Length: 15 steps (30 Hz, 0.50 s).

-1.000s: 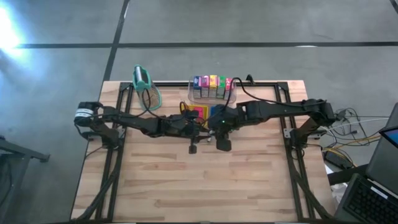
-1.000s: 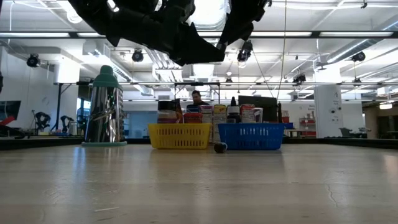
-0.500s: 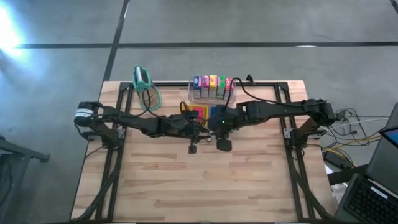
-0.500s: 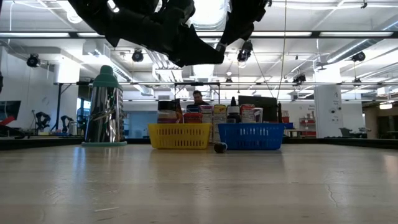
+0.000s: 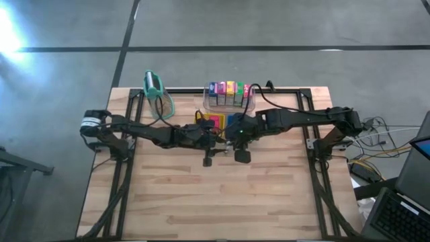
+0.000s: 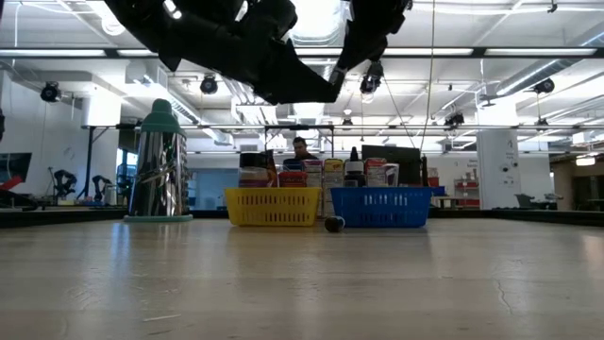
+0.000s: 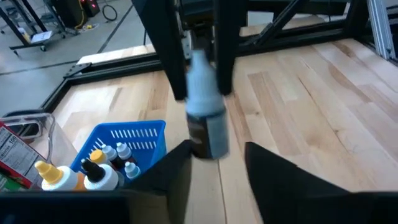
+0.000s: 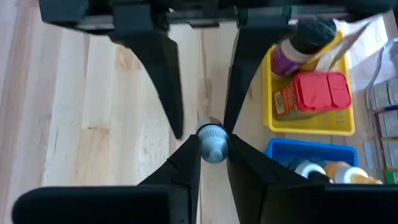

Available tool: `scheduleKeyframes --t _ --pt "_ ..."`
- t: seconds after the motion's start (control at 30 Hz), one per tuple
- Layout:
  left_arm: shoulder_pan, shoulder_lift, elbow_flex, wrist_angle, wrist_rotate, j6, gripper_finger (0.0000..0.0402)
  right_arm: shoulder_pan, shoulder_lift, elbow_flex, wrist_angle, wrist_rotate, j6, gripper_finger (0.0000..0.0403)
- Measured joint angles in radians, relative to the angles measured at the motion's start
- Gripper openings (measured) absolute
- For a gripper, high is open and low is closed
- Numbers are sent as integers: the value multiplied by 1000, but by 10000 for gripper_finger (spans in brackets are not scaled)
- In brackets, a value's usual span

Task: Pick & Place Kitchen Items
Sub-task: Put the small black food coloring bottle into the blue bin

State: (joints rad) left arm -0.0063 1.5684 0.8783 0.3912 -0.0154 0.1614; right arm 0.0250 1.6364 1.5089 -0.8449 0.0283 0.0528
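A small bottle (image 7: 204,102), pale above and dark below with a grey-blue cap (image 8: 213,142), hangs in the air over the table's middle. My right gripper (image 8: 213,150) is shut on it from above. My left gripper (image 7: 217,149) comes at it level from the table's left. It is open, one finger on each side of the bottle's lower end (image 7: 208,146), with a gap showing on one side. The colourful cartons (image 5: 228,89) stand in a row in a clear bin at the far edge. My right gripper pinches the bottle's upper part, just below the cap (image 7: 199,65), between its two fingers (image 7: 224,56). The fingers slant down from above. The bottle hangs below them, nearly upright and clear of the table.
Under the grippers stand a yellow tray (image 8: 308,127) with a red-lidded jar and a purple bottle, and a blue tray (image 7: 134,134) with small squeeze bottles. The tall silver container with a teal top (image 6: 159,161) stands far left. The near half of the wooden table (image 5: 222,202) is free room.
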Motion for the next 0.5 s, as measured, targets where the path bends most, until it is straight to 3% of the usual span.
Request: scheduleKeyframes --t 0.27,0.5 --pt "15 -36 0 -144 -22 -4 239 -2 -10 0 -116 32 65 57" --pt "31 -53 -77 -91 -55 -66 248 -2 -44 -24 -155 43 132 63"
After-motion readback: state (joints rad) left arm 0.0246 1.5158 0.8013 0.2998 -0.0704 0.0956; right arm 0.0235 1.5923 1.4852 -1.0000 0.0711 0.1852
